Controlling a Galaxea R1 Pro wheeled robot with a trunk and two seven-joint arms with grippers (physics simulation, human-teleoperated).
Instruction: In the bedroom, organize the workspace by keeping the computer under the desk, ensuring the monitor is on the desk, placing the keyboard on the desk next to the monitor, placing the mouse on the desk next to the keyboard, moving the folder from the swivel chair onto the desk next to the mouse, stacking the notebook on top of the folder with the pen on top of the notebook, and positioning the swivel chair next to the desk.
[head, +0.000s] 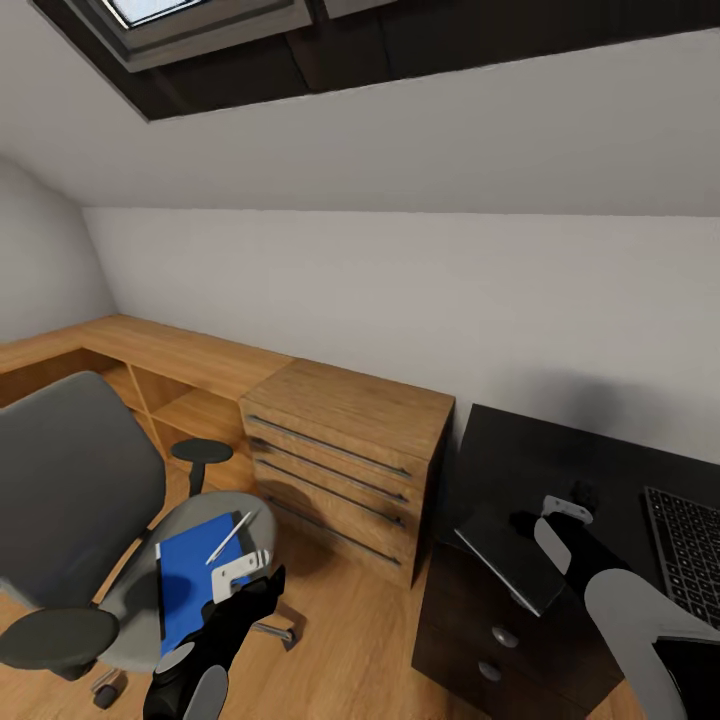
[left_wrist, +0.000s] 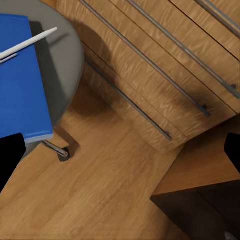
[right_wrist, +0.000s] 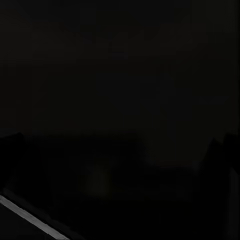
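Left end effector (head: 243, 590) hangs released beside the folder (head: 190, 580) on the swivel chair (head: 70, 480), pen (head: 228, 538) on top could roll off, while right end effector (head: 535, 528) seems open and empty by the notebook (head: 510, 555) over the counter (head: 520, 470).

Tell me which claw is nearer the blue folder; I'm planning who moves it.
Left. The left claw hovers at the edge of the folder on the swivel chair. The right claw is far across, over the desk by the notebook.
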